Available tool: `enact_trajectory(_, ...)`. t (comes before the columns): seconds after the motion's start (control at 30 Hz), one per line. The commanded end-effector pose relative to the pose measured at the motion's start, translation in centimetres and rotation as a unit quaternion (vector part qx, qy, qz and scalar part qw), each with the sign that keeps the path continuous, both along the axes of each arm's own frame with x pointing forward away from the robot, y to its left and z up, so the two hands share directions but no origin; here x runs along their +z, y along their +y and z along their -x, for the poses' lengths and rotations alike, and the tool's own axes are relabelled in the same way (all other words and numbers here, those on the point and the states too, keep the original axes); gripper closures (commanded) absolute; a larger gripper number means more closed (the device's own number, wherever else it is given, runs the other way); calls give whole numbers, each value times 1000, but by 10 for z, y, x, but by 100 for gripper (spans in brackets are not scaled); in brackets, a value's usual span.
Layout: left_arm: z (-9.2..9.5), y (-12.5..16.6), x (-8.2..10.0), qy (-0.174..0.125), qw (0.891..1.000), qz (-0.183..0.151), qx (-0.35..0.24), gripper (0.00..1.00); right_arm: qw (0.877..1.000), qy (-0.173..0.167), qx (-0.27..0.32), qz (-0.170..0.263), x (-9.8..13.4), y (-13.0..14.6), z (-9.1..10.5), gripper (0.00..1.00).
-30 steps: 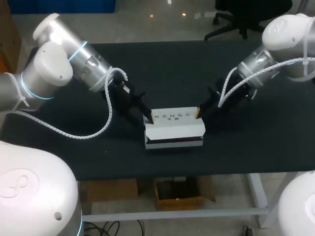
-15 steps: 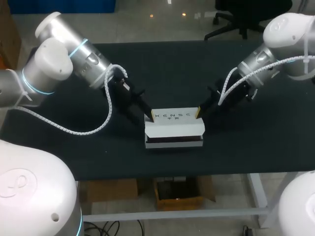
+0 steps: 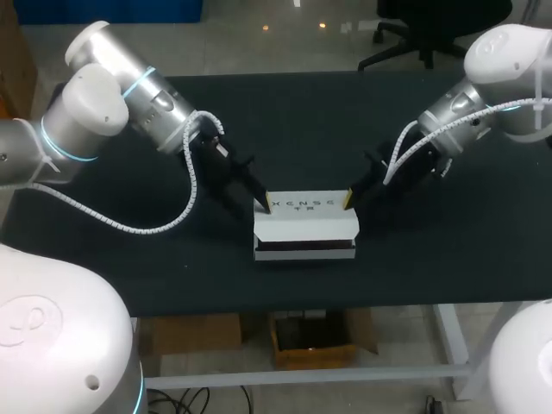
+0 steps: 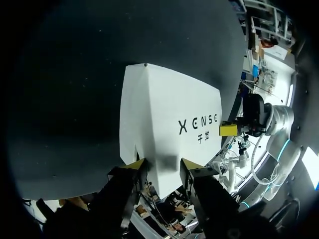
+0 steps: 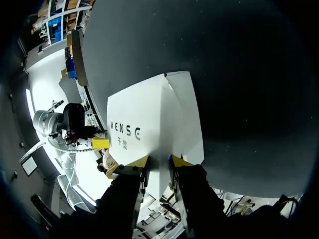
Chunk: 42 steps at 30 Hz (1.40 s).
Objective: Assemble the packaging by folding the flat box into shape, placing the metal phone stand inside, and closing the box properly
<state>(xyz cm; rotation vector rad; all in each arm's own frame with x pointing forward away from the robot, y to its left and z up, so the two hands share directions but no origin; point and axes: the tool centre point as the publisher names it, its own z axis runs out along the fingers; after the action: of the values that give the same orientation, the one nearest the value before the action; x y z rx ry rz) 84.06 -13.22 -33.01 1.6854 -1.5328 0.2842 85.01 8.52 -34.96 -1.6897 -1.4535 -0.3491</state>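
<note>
The white box (image 3: 306, 228) stands in the middle of the black table, its printed lid panel (image 3: 302, 204) tilted up at the back. A dark gap shows along its front. My left gripper (image 3: 261, 203) is at the lid's left end. In the left wrist view the box (image 4: 169, 109) lies ahead and the left gripper (image 4: 162, 167) is open, the lid's edge between its fingers. My right gripper (image 3: 348, 200) is at the lid's right end. In the right wrist view the right gripper (image 5: 158, 162) is part open, the lid's edge (image 5: 162, 144) between its fingers. No phone stand shows.
The black table (image 3: 345, 129) is bare around the box, with free room behind it and to both sides. Its front edge runs close below the box. Both arms slope in from the back corners.
My left gripper has barely moved at the lid's left end. The right arm and the box have stayed put.
</note>
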Motion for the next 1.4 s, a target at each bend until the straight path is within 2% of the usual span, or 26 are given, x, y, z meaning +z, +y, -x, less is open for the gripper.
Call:
enact_trajectory(0.03,-3,-6,-1,7,1000,1,-2,56,1000,7,5,-6,-3,5,-3,76)
enact_trajectory(0.47,-2,-2,2,32,999,12,5,56,1000,15,7,-5,6,9,-10,76)
enact_trajectory(1.4,-8,-1,12,60,998,14,11,56,999,32,7,-4,11,13,-8,76)
